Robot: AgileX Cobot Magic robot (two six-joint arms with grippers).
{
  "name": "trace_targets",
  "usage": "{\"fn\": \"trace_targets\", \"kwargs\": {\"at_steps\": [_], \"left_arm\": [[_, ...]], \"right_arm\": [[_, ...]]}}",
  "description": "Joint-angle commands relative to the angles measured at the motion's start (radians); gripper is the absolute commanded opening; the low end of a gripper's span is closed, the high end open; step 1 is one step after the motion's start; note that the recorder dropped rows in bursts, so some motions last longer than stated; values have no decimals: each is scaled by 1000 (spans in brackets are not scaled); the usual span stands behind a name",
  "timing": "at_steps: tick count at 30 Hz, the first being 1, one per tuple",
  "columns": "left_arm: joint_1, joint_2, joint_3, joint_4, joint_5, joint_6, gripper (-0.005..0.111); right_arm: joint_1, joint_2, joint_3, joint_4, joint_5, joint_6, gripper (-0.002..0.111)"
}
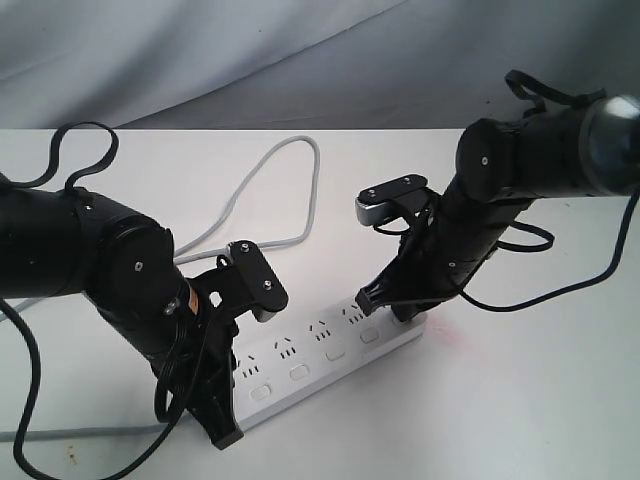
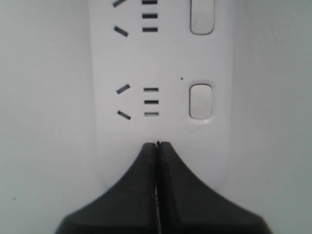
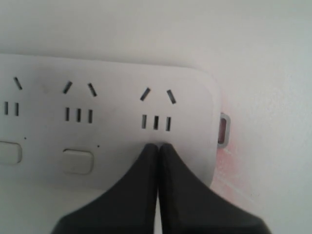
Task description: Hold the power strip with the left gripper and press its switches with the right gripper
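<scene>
The white power strip (image 1: 312, 358) lies slanted across the table's front. My left gripper (image 1: 228, 436) is shut, and its fingertips rest on the strip's near-left end (image 2: 161, 131), just past the last outlet. One switch (image 2: 201, 101) shows beside that outlet and another switch (image 2: 202, 17) farther along. My right gripper (image 1: 365, 302) is also shut, its tips set down on the strip's far-right end (image 3: 195, 97), right below the end outlet. The switch of that outlet is hidden under the fingers. Two neighbouring switches (image 3: 78, 162) are visible beside them.
The strip's grey cable (image 1: 300, 185) loops over the white table (image 1: 540, 400) behind the arms. Black arm cables (image 1: 70, 150) hang at the left and right. A small red-lit opening (image 3: 223, 130) at the strip's right end throws a pink glow on the table.
</scene>
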Motion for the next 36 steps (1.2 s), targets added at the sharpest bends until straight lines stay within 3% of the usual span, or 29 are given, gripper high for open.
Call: {"fn": "trace_targets", "kwargs": {"at_steps": [1,6,13,36], "left_arm": [[-5,5,3,8,3,-10,0],[-5,5,3,8,3,-10,0],[-5,5,3,8,3,-10,0],[-5,5,3,8,2,-12,0]], "right_arm": [[11,20,10,-65,41,60,0],[51,20,48,-212,-8,184,0],[72,20,110,-232,-82,261,0],[72,-98,34,-184,-52,225,0]]}}
